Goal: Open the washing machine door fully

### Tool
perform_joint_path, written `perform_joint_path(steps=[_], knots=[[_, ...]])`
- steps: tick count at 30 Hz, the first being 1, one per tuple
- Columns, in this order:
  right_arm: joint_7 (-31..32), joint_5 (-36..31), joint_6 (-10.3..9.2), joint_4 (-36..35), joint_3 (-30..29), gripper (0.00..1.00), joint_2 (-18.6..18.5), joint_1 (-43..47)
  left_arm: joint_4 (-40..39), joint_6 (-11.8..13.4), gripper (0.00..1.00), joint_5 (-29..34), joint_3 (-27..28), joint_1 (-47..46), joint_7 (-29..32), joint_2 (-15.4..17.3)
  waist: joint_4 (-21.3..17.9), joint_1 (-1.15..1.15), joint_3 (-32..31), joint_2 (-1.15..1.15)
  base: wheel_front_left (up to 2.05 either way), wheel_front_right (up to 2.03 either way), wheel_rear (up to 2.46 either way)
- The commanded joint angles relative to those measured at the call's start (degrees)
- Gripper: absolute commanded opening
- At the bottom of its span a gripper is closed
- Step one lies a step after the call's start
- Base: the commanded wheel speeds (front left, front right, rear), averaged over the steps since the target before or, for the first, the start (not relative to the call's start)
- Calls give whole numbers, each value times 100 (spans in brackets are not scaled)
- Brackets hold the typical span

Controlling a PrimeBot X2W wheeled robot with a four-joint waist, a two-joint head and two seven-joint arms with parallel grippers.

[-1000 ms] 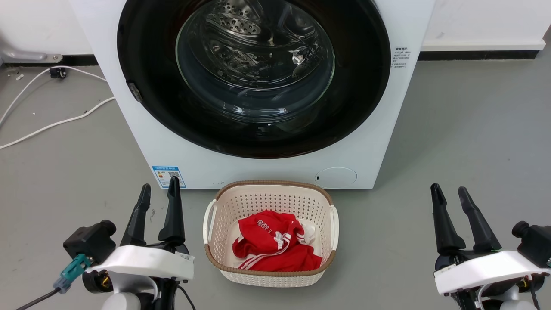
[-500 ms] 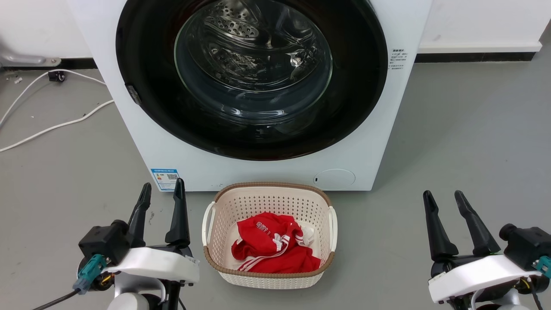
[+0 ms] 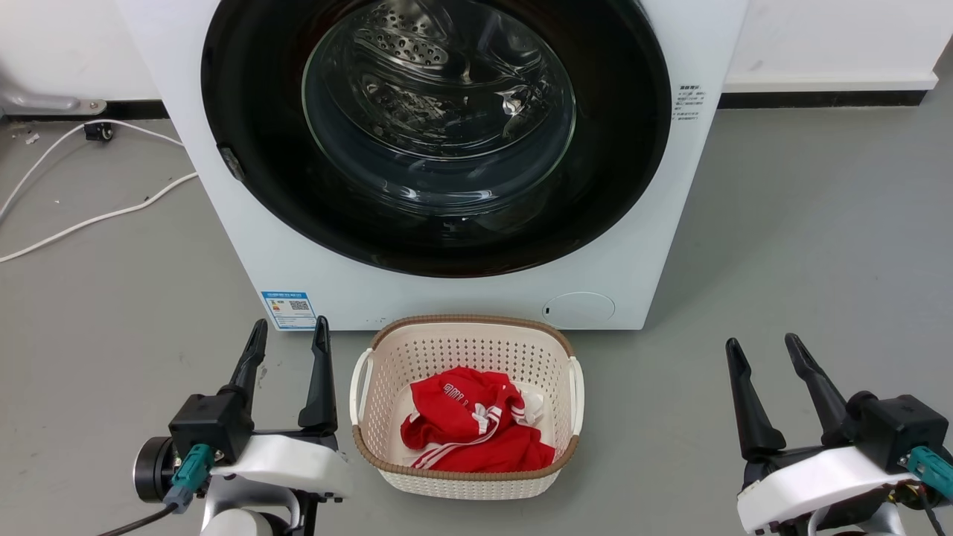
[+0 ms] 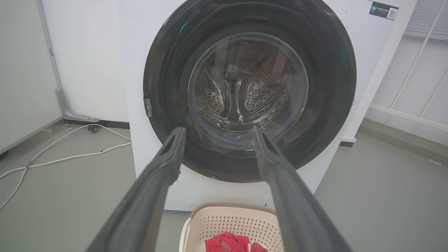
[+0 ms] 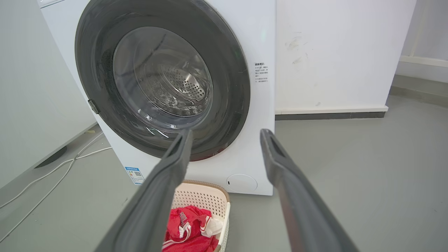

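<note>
Left claw (image 3: 290,322) spread, empty | right claw (image 3: 761,340) spread, empty | washing machine door (image 3: 435,134) closed, well ahead, between both claws | advice: I'd hook the grey tab (image 3: 231,160) (likely the latch) ahead of my left claw, then swing wide above the basket (image 3: 467,321) | blue QR label (image 3: 289,309) and side sticker (image 3: 689,100): print illegible

A smooth grey floor (image 3: 819,238) runs back to a white wall (image 3: 819,33), where a white ledge (image 3: 834,80) sits over a dark baseboard (image 3: 819,95). On the left, white cables (image 3: 97,217) trail over the floor towards a small dark plug (image 3: 97,132) beside a grey metal bracket (image 3: 45,99) at the wall's foot. The left wrist view shows a pale grey panel (image 4: 21,70) at its left and white slanted bars (image 4: 420,59) at its right. The light is soft and even.
</note>
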Motion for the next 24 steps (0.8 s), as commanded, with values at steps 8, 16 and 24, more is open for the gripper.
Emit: perform_joint_path(steps=[8,16,24], knots=[[48,-524,-2,-126,-18,100,22,89,43,137,100,536,-116,-63,-156,80,-1,0,4,0,0,0,0],[71,-784,-2,-151,-9,100,27,130,106,215,100,819,-164,-55,-236,83,2,0,-20,0,0,0,0],[53,-910,-2,-160,5,100,31,199,116,217,100,991,-160,9,-311,37,3,0,-36,0,0,0,0]])
